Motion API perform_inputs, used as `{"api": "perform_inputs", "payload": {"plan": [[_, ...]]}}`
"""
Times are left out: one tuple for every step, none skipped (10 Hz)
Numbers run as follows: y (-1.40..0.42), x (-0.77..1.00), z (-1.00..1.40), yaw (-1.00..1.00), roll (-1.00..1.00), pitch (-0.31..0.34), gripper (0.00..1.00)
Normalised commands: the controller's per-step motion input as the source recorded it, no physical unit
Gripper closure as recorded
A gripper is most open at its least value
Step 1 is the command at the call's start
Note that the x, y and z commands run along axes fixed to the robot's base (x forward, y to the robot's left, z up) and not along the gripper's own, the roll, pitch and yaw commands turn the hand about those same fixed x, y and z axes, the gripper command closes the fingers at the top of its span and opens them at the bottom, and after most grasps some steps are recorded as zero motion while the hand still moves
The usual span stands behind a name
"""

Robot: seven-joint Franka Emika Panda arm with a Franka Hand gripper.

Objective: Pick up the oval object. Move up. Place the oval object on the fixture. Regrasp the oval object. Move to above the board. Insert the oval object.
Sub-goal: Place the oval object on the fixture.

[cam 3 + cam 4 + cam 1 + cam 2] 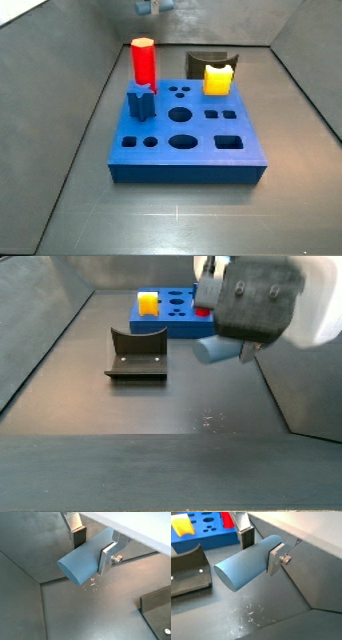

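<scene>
Pincer (261,548) clamped on oval peg (244,563), plates on its sides, peg lying roughly level and clear of the bench (271,619). Fixture (136,353) sits below and beside pincer, apart from it. Board (187,138) well beyond, carrying red peg (143,62) and yellow block (219,78).

1. One gripper (263,546), above the floor near the fixture, with two silver fingers (276,558) clamped on the peg in both wrist views.
2. One oval object (246,561), a grey-blue peg held between those fingers.
3. One board (185,139), blue, near the far edge in a side view.
4. One fixture (136,354), black.
5. One red peg (143,62).
6. One yellow block (219,78).
7. One dark-blue star-shaped peg (142,103).
</scene>
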Motion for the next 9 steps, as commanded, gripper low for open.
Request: {"api": "perform_inputs", "payload": {"plan": [[0.00, -0.02, 0.67, 0.01, 0.07, 0.091, 1.00], [0.00, -0.02, 0.54, 0.01, 0.07, 0.100, 1.00], [0.00, -0.01, 0.37, 0.01, 0.07, 0.106, 1.00], [0.00, 0.00, 0.24, 0.01, 0.06, 0.112, 1.00], [-1.00, 0.95, -0.13, 1.00, 0.03, 0.025, 1.00], [-1.00, 0.96, -0.17, 1.00, 0.03, 0.026, 1.00], [-0.96, 1.00, -0.16, 1.00, 0.03, 0.024, 1.00], [-0.89, 1.00, -0.14, 1.00, 0.03, 0.027, 1.00], [-0.79, 1.00, -0.14, 1.00, 0.03, 0.029, 1.00]]}}
